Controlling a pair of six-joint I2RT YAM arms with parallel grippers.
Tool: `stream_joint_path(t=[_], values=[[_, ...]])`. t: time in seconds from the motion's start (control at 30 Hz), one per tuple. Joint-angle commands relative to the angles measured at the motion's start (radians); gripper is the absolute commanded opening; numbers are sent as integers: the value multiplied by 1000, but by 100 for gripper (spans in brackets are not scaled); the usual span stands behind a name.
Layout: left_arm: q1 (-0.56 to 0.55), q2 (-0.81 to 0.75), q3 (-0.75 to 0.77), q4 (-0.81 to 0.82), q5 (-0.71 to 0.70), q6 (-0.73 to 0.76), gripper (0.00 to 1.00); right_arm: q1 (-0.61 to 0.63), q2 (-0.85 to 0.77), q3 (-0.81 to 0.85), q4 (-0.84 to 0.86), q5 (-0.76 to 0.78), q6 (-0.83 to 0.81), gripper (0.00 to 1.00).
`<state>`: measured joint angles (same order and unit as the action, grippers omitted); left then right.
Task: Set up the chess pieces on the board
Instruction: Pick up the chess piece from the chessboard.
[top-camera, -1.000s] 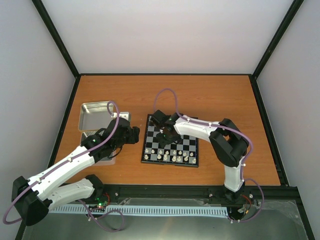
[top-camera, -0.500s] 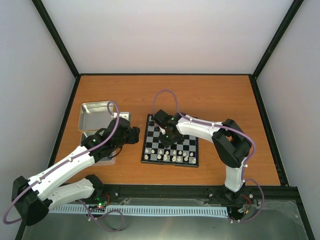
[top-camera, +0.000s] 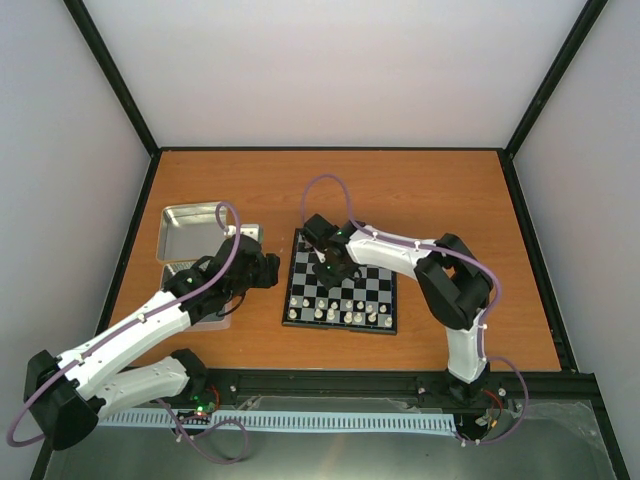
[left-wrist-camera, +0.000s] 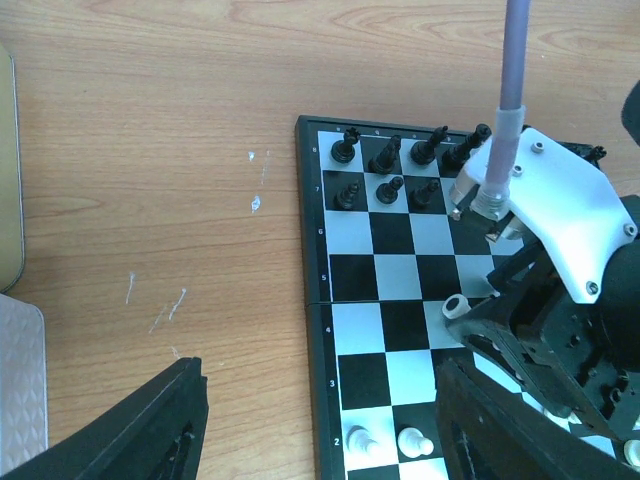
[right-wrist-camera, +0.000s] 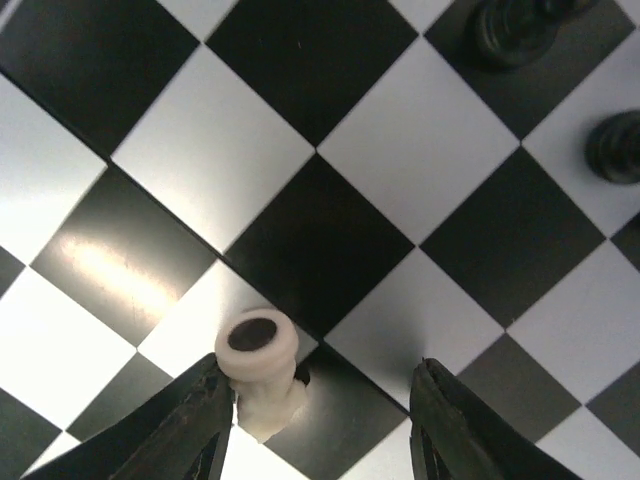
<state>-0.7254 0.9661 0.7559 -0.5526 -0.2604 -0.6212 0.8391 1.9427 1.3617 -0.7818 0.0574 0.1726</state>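
Note:
The board (top-camera: 378, 292) lies at the table's middle; it also shows in the left wrist view (left-wrist-camera: 392, 235) and fills the right wrist view (right-wrist-camera: 310, 230). Cream chess pieces (top-camera: 335, 313) stand in its near rows, black ones (left-wrist-camera: 385, 160) in its far rows. My right gripper (top-camera: 329, 266) hovers low over the board's far-left part, jaws wide open (right-wrist-camera: 320, 430). A cream piece (right-wrist-camera: 258, 358) lies tipped, base up, against the left finger (right-wrist-camera: 190, 430); it also shows in the left wrist view (left-wrist-camera: 456, 306). My left gripper (top-camera: 264, 270) is open and empty (left-wrist-camera: 320, 440) just left of the board.
A shiny metal tray (top-camera: 192, 230) lies at the far left, partly under my left arm; its edge shows in the left wrist view (left-wrist-camera: 8, 180), with a ridged metal plate (left-wrist-camera: 20, 380) below it. The right arm's purple cable (left-wrist-camera: 514, 60) crosses above the board.
My right gripper has shifted slightly over the far-left part of the board. The left arm has not moved.

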Motion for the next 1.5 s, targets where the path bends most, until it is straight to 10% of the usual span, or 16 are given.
stream_joint_path(t=[0.0, 0.93, 1.47], values=[[4, 6, 23, 21, 0, 5, 64, -3, 38, 39, 21, 10, -7, 49], [4, 16, 12, 55, 44, -2, 64, -6, 47, 39, 77, -27, 273, 17], [5, -69, -195, 481, 328, 10, 70, -63, -305, -258, 539, -280, 775, 18]])
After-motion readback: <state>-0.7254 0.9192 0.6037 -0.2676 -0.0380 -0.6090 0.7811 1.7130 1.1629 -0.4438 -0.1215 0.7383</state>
